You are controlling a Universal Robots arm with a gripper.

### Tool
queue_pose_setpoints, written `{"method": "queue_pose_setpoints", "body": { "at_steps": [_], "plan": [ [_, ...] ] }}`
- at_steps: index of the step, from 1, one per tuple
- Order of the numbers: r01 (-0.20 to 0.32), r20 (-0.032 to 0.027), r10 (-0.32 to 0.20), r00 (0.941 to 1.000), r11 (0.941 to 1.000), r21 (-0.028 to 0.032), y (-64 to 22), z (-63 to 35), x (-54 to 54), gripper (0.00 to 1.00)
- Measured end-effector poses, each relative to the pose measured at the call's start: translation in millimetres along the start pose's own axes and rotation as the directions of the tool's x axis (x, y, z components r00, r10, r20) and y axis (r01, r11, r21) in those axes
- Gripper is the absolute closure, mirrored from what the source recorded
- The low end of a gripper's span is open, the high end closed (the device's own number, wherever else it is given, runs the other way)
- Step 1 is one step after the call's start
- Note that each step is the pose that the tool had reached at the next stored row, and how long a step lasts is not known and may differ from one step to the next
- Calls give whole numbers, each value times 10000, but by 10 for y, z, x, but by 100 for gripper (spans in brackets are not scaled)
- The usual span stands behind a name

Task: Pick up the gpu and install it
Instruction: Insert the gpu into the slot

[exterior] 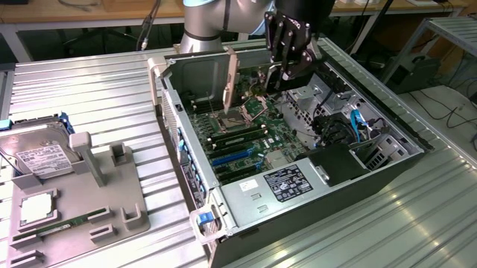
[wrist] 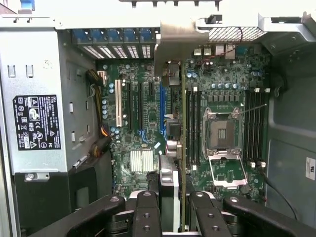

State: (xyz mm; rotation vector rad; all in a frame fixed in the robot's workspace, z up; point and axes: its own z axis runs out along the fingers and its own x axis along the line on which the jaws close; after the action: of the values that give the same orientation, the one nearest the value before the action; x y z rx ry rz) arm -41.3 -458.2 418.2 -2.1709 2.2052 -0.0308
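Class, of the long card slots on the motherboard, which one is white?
The slot nearest the power supply, at the end of the row; the others are black or blue.

The green gpu (wrist: 173, 131) hangs upright on edge over the motherboard (wrist: 143, 123).

Arm (exterior: 203, 22): grey tubular segment, standing at 12 o'clock in the exterior view; its upper part is cut by the picture's edge.
Wrist (exterior: 298, 8): black housing at 1 o'clock from the exterior view's centre, just beside the arm segment on its 3 o'clock side.
Gripper (exterior: 282, 75): black, two-finger linkage type; hangs from the wrist and points down toward 7 o'clock.
Fingers (wrist: 147, 212): parallel and partly closed, one on each face of the gpu (wrist: 183, 128).
Grip state: clamped on the gpu, which sits edge-on between the fingers.
Outer links (wrist: 98, 212): splayed outward on both sides of the fingers.
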Motion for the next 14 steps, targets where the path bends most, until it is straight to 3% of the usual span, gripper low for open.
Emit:
{"method": "queue_pose_setpoints", "body": {
  "at_steps": [10, 14],
  "plan": [
    [-606, -34, 606, 9982, 9982, 49, 6, 122, 3, 72],
    [-607, -38, 607, 9981, 9982, 0, 15, 193, 4, 72]
  ]
}}
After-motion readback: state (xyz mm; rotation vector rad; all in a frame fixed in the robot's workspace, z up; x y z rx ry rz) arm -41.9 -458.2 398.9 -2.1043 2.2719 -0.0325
